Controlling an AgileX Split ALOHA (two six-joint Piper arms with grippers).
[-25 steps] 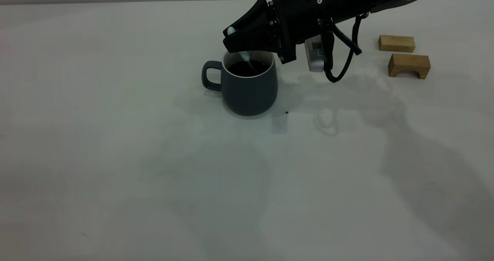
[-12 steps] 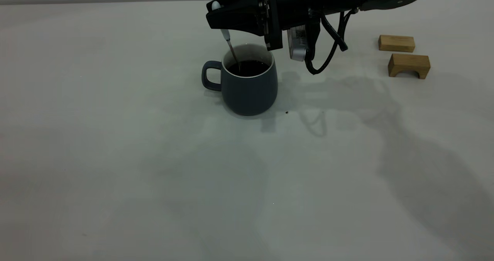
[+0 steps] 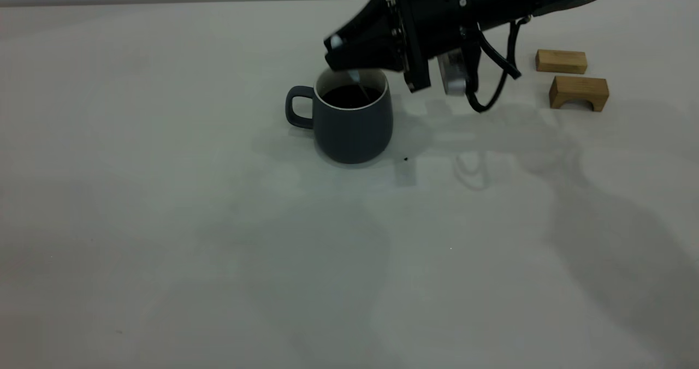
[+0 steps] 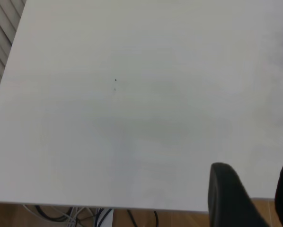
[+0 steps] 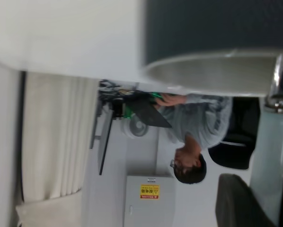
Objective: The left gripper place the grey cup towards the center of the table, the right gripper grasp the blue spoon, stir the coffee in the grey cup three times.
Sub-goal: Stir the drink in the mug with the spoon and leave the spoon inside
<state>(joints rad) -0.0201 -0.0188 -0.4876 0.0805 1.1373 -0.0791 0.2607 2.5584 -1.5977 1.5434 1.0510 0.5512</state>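
Right gripper [image 3: 341,52] holds blue spoon [image 3: 355,79] in grey cup [image 3: 352,123].

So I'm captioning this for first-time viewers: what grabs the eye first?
The right gripper reaching in from the upper right, shut on the blue spoon, whose neck dips into the coffee. Just below stands the grey cup, near the table's middle, handle pointing left. Two wooden blocks lie far right.

The table [image 3: 164,221] is carrying a cup [image 3: 352,126] near its middle. Two wooden blocks [image 3: 570,77] are sitting well apart from it, toward the far right.
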